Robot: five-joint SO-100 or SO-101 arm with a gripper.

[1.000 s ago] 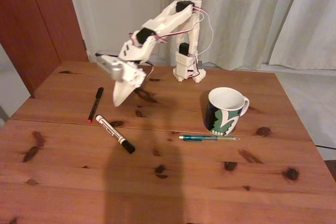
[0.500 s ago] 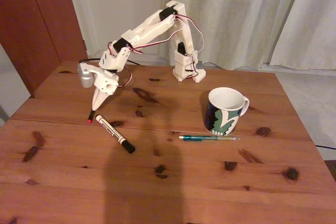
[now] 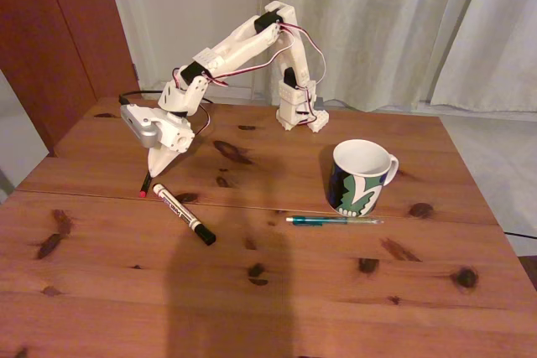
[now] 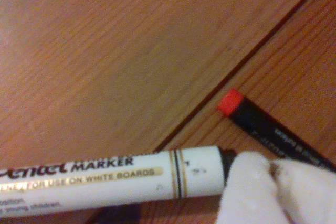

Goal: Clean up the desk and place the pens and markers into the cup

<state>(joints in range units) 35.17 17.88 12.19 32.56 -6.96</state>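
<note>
Wood grain is filling most of what I am seeing from my wrist, and my tool (image 3: 153, 169) is slanting down at the left side of the table (image 3: 336, 291), its tip sitting on the upper part of the black pen (image 4: 273, 132). That pen is lying nearly along the line from my base toward the front edge, red end nearest the seam, so its long axis is running out from under my tip. In the wrist view my white fingertips (image 4: 252, 192) are looking close together beside the pen, but I cannot tell whether they are pinching it or merely resting against it. The white marker (image 3: 183, 214) is lying just past the red end, slanted and almost touching it. The green pen (image 3: 334, 220) is lying crosswise in front of the cup (image 3: 361, 176), well off to the right in the fixed view.
</note>
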